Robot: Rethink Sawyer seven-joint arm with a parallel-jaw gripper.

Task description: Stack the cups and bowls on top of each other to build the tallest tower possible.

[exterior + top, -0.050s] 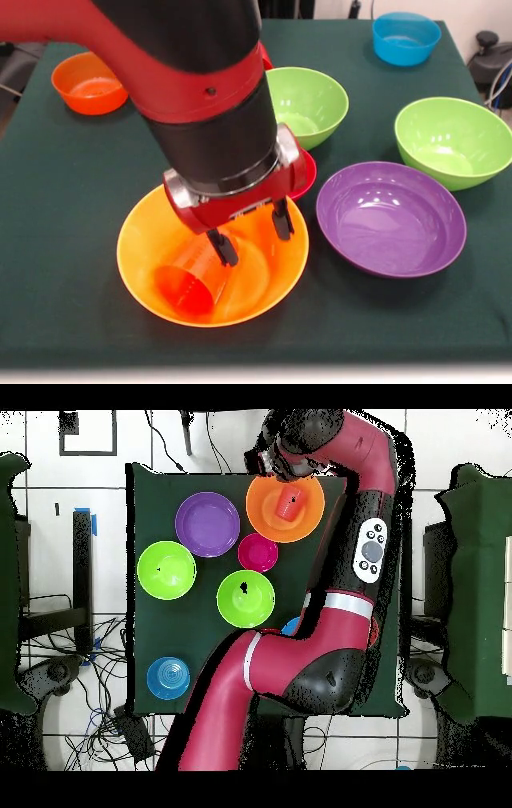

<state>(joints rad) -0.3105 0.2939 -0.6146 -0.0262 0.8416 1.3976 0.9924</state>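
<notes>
In the big orange bowl (148, 264), the orange cup (192, 280) lies tipped over. The gripper (250, 232) is open above it. It looks light and slippery; maybe grab its sides.

My big orange bowl (144, 248) and purple bowl (390, 218) are glossy plastic, the orange cup (190, 276) translucent; the table (72, 320) wears matt green cloth; my arm (200, 96) is smooth.
</notes>
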